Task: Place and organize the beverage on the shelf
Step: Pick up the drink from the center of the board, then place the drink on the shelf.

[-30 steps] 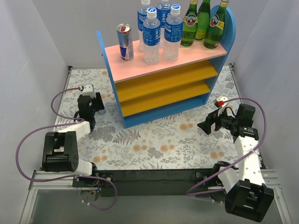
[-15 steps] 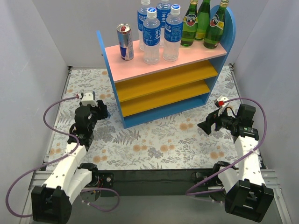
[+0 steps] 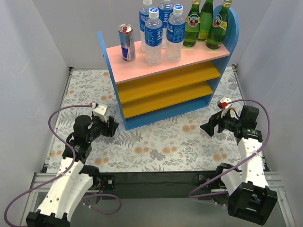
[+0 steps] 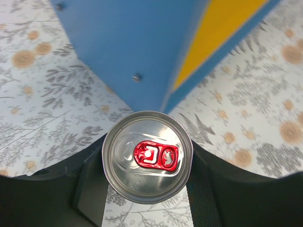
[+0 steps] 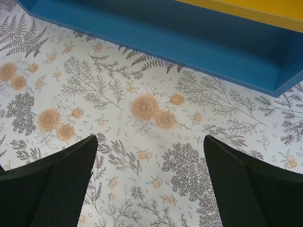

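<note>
My left gripper (image 3: 109, 126) is shut on a silver can with a red tab (image 4: 147, 156). I see the can top-on between the black fingers (image 4: 208, 189), just off the shelf's blue left side panel (image 4: 128, 47). The shelf (image 3: 199, 54) carries another silver-red can (image 3: 126, 42), several clear bottles with blue labels (image 3: 153, 37) and three green glass bottles (image 3: 205, 21) on its pink top board. Its orange boards (image 3: 165, 82) are bare. My right gripper (image 3: 208, 128) stands open over the floral mat, in front of the shelf's right end, with nothing between its fingers (image 5: 52, 184).
The floral mat (image 3: 161, 142) covers the table. Grey walls close in left, right and behind. Purple cables loop beside each arm (image 3: 54, 125). The shelf's blue base (image 5: 189, 42) lies just ahead of the right gripper.
My left arm has swung from the far left of the mat toward the shelf's near left corner, carrying the can. The right arm has not moved.
</note>
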Robot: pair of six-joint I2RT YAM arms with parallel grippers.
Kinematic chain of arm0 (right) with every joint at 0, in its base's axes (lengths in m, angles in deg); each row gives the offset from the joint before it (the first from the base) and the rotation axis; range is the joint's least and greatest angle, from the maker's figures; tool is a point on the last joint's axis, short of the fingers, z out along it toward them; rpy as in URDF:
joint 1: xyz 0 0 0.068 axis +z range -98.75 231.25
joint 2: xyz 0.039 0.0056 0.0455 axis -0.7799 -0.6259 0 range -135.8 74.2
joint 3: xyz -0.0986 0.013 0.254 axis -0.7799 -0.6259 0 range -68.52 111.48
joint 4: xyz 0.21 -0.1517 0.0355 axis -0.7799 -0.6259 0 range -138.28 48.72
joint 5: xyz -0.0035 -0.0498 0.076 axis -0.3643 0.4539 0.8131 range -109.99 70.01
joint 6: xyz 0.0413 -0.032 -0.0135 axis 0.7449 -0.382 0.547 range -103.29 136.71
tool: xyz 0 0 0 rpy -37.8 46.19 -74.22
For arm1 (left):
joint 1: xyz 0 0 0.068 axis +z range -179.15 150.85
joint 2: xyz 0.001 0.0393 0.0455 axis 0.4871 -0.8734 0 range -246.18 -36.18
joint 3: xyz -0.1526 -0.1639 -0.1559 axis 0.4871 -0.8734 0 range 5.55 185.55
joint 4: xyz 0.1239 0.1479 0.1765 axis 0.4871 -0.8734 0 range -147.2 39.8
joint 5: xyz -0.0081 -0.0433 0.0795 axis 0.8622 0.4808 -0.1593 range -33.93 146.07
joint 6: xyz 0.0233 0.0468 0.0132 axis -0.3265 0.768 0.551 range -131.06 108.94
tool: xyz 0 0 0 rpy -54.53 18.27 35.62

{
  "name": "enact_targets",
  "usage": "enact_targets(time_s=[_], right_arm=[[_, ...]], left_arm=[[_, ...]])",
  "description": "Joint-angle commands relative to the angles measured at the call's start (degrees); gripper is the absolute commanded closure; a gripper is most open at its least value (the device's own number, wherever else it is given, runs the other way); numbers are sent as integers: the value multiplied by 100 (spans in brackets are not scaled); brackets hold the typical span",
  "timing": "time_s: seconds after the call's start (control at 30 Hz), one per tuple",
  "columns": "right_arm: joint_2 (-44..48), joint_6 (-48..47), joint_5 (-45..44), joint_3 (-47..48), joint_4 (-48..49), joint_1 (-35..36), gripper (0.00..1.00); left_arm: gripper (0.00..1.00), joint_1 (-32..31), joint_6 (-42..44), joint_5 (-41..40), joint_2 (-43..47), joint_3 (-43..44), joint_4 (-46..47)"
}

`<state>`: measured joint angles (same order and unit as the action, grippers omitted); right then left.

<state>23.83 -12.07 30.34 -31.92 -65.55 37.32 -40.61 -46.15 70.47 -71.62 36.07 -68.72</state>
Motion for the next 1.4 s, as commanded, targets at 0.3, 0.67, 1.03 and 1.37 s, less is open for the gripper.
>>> enact_targets(time_s=[0.3,0.67,1.03,1.37], right_arm=[[-78,-58,30,49,-25,-48,2],[-149,-67,-67,49,-16,-57,2],[-236,-76,-119,58,-16,-92,2],[-263,-76,-128,67,-7,-110,2]], left_arm=[[100,-751,662,2260,398,735,-222],[100,-1367,56,2964,-515,2114,262],[100,-2070,-323,2614,-1781,4390,-10],[100,-2431,-937,1112,-3055,6728,-687]])
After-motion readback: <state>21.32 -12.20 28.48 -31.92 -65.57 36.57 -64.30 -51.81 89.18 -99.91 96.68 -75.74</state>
